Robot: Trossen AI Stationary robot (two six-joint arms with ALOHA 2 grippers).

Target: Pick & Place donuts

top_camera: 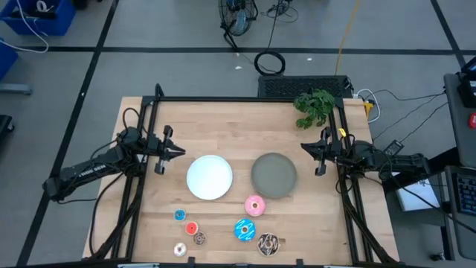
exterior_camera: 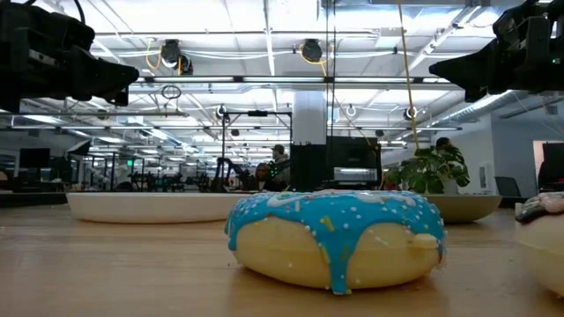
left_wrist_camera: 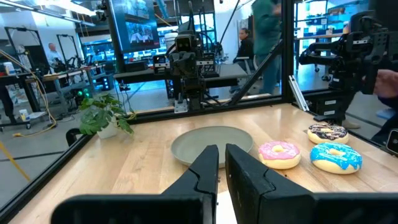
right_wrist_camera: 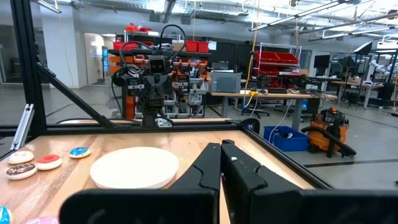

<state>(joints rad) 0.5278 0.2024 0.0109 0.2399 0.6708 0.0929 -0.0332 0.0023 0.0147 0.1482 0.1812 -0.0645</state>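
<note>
We see both arms parked high at the table's sides, holding nothing: the left gripper (top_camera: 181, 152) with fingers nearly together on air, the right gripper (top_camera: 304, 146) clenched tight and empty. All seven ring-shaped toy donuts lie flat along the near edge, in front of the round white plate (top_camera: 209, 177) and round grey plate (top_camera: 274, 175). The pink-iced donut (top_camera: 254, 205) sits just beside the grey plate, nearer the right gripper, so we judge that arm better placed; being rings, they offer no long axis.
</note>
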